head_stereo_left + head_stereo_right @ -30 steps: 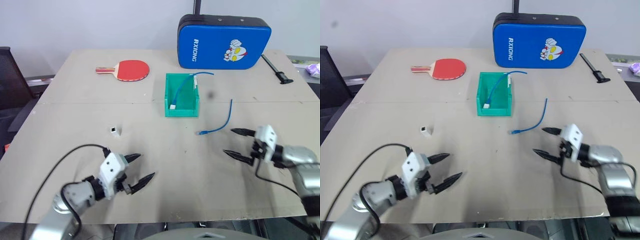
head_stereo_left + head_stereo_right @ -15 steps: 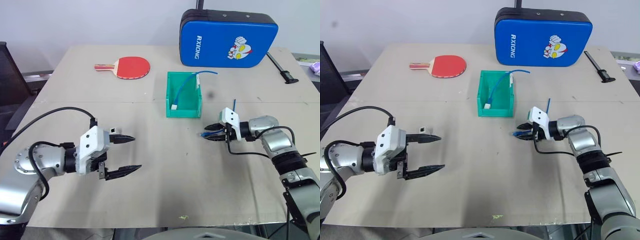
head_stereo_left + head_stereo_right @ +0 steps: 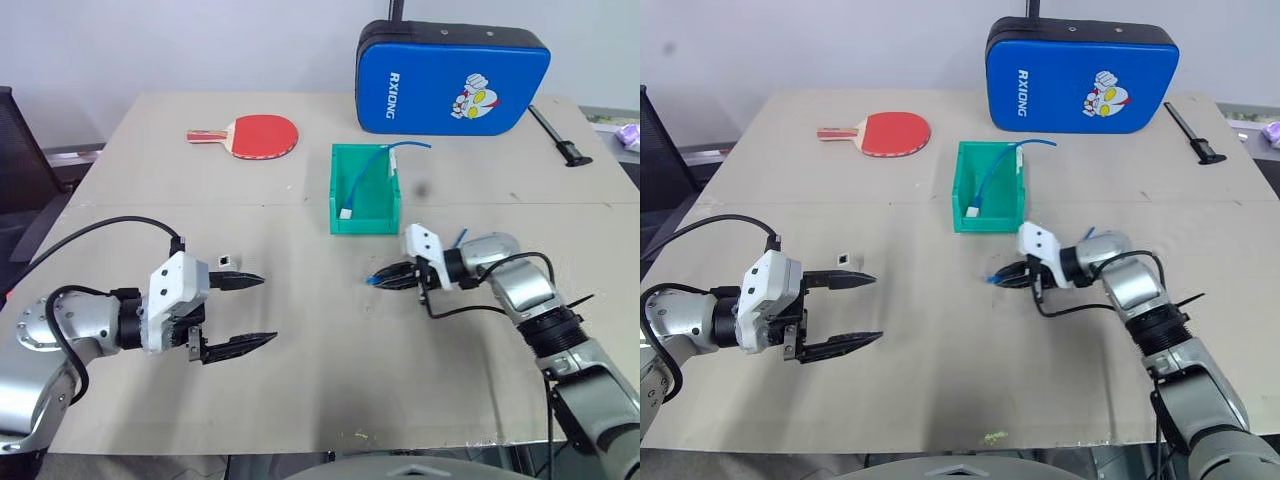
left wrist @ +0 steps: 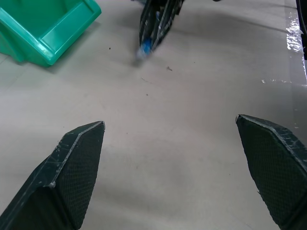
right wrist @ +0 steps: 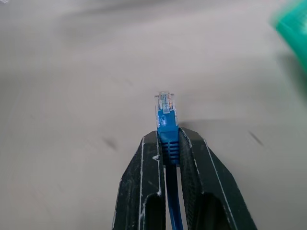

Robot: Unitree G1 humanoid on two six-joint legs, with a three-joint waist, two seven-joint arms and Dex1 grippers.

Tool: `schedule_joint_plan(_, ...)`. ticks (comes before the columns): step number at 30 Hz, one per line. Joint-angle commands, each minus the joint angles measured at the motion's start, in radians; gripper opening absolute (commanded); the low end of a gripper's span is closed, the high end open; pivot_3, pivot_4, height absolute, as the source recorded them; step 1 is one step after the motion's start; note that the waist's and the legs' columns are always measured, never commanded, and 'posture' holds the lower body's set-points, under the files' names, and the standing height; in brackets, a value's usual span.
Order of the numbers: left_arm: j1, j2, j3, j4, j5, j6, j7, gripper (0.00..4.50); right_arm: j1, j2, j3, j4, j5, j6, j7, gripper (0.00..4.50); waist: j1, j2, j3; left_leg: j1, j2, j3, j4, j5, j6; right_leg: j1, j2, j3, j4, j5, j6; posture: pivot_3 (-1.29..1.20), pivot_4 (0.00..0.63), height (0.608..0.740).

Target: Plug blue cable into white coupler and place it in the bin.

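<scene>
My right gripper (image 3: pixel 388 277) is shut on the blue cable just behind its clear plug tip (image 5: pixel 165 104), which sticks out past the fingertips and points toward the table's left. The cable's tail (image 3: pixel 460 237) curls up behind the wrist. The white coupler (image 3: pixel 227 262) stands on the table at the left, just beyond the upper finger of my left gripper (image 3: pixel 268 308), which is open and empty. The green bin (image 3: pixel 364 224) stands past the table's middle, behind the held plug.
A second blue cable with a white block (image 3: pixel 364 178) lies in the bin. A red paddle (image 3: pixel 255 136) lies at the back left, a blue padded case (image 3: pixel 450 78) stands at the back, and a black tool (image 3: pixel 558 137) lies at the back right.
The right gripper shut on the blue cable's plug end and carried it leftward toward the table's middle. The left gripper rose a little and stayed open.
</scene>
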Motion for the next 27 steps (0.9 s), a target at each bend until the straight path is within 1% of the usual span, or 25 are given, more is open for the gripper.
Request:
schedule_joint_plan(1, -0.016, 0.002, -0.002, -0.015, 0.001, -0.008, -0.006, 4.5, -0.007, 0.029, 0.048, -0.039, -0.042, 0.04, -0.061, 0.03, -0.001, 0.0, 0.0, 0.0, 0.0, 0.0, 0.0, 0.0, 0.0, 0.0, 0.0, 0.0, 0.0, 0.0, 0.0, 0.0, 0.15, 0.728)
schedule_joint_plan(3, -0.029, 0.004, -0.026, -0.013, 0.004, -0.009, -0.015, 4.5, -0.011, 0.044, 0.062, -0.042, -0.058, 0.045, -0.089, 0.8, 0.0, 0.0, 0.0, 0.0, -0.001, 0.0, 0.001, 0.0, 0.0, 0.0, 0.0, 0.0, 0.001, 0.0, 0.0, 0.0, 0.15, 0.728)
schedule_joint_plan(5, -0.048, 0.009, -0.06, -0.006, 0.02, -0.018, -0.03, 4.5, -0.008, 0.041, 0.054, -0.065, -0.051, 0.062, -0.099, 1.74, 0.0, 0.0, 0.0, 0.0, -0.001, 0.0, 0.002, 0.0, 0.0, 0.0, -0.001, 0.0, 0.002, 0.0, 0.0, 0.0, 0.15, 0.728)
schedule_joint_plan(6, -0.058, 0.012, -0.083, 0.001, 0.036, -0.028, -0.038, 4.5, -0.001, 0.03, 0.043, -0.084, -0.047, 0.068, -0.104, 2.13, 0.0, 0.0, 0.0, 0.0, -0.001, 0.0, 0.002, 0.0, 0.0, 0.0, -0.001, 0.0, 0.002, 0.0, 0.0, 0.0, 0.15, 0.728)
schedule_joint_plan(7, -0.071, 0.011, -0.11, 0.005, 0.05, -0.033, -0.041, 4.5, 0.009, 0.017, 0.022, -0.105, -0.044, 0.063, -0.118, 2.71, 0.002, 0.0, 0.0, 0.0, -0.002, 0.0, 0.003, 0.0, 0.0, 0.0, -0.001, 0.0, 0.002, 0.0, 0.0, 0.0, 0.15, 0.728)
schedule_joint_plan(9, -0.094, 0.005, -0.146, 0.008, 0.064, -0.033, -0.039, 4.5, 0.027, 0.002, -0.013, -0.137, -0.035, 0.058, -0.149, 3.7, 0.002, 0.0, 0.0, 0.0, -0.002, 0.0, 0.003, 0.0, 0.0, 0.0, -0.001, 0.0, 0.002, 0.0, 0.0, 0.0, 0.15, 0.728)
schedule_joint_plan(10, -0.118, -0.003, -0.178, 0.012, 0.079, -0.027, -0.026, 4.5, 0.042, -0.01, -0.041, -0.162, -0.019, 0.063, -0.159, 4.1, 0.002, 0.0, 0.0, 0.0, -0.002, 0.0, 0.003, 0.0, 0.0, 0.0, -0.001, 0.0, 0.002, 0.0, 0.0, 0.0, 0.15, 0.728)
schedule_joint_plan(13, -0.277, -0.087, -0.355, 0.058, 0.197, 0.029, 0.094, 4.5, 0.157, -0.069, -0.188, -0.31, 0.113, 0.095, -0.148, 4.1, 0.015, 0.0, 0.0, 0.0, -0.002, 0.0, 0.003, 0.0, 0.0, 0.0, 0.0, 0.0, 0.003, 0.0, 0.0, 0.0, 0.15, 0.728)
schedule_joint_plan(15, -0.348, -0.15, -0.431, 0.086, 0.224, 0.052, 0.126, 4.5, 0.253, -0.101, -0.277, -0.405, 0.203, 0.116, -0.137, 4.1, 0.035, 0.0, 0.0, -0.001, -0.003, 0.0, 0.003, 0.0, 0.0, 0.002, 0.0, -0.002, 0.002, 0.0, 0.0, 0.0, 0.15, 0.728)
schedule_joint_plan(16, -0.374, -0.175, -0.465, 0.108, 0.243, 0.047, 0.128, 4.5, 0.306, -0.12, -0.321, -0.444, 0.236, 0.119, -0.139, 4.1, 0.037, -0.001, -0.001, -0.002, -0.003, -0.001, 0.004, 0.0, 0.0, 0.002, 0.0, -0.002, 0.001, 0.0, 0.001, 0.0, 0.15, 0.728)
schedule_joint_plan(19, -0.421, -0.22, -0.54, 0.195, 0.322, -0.018, 0.124, 4.5, 0.428, -0.19, -0.402, -0.508, 0.283, 0.128, -0.144, 4.1, 0.026, -0.002, 0.0, -0.003, -0.003, 0.0, 0.006, 0.0, 0.001, 0.003, 0.0, -0.001, 0.001, 0.0, 0.001, 0.0, 0.15, 0.728)
schedule_joint_plan(21, -0.495, -0.284, -0.605, 0.308, 0.376, -0.06, 0.127, 4.5, 0.54, -0.229, -0.489, -0.522, 0.306, 0.083, -0.132, 4.1, 0.021, -0.002, 0.0, -0.002, -0.003, 0.0, 0.007, -0.002, 0.004, 0.003, 0.0, -0.001, 0.002, 0.0, 0.001, 0.0, 0.15, 0.728)
schedule_joint_plan(23, -0.552, -0.316, -0.664, 0.386, 0.424, -0.092, 0.1, 4.5, 0.624, -0.259, -0.554, -0.537, 0.33, 0.071, -0.128, 4.1, 0.021, -0.003, 0.0, -0.002, -0.003, -0.001, 0.008, -0.003, 0.005, 0.003, 0.0, -0.002, 0.003, 0.0, 0.001, 0.0, 0.15, 0.728)
schedule_joint_plan(26, -0.597, -0.331, -0.702, 0.459, 0.466, -0.132, 0.066, 4.5, 0.684, -0.27, -0.599, -0.573, 0.382, 0.076, -0.133, 4.1, 0.01, -0.003, 0.0, -0.001, -0.003, -0.001, 0.01, -0.003, 0.005, 0.003, 0.001, 0.0, 0.005, 0.0, 0.001, 0.0, 0.15, 0.728)
schedule_joint_plan(27, -0.616, -0.341, -0.712, 0.491, 0.48, -0.151, 0.061, 4.5, 0.702, -0.268, -0.612, -0.585, 0.39, 0.074, -0.143, 4.1, 0.008, -0.003, 0.0, 0.002, -0.003, -0.001, 0.01, -0.003, 0.005, 0.004, 0.002, 0.002, 0.006, 0.0, 0.001, 0.0, 0.15, 0.728)
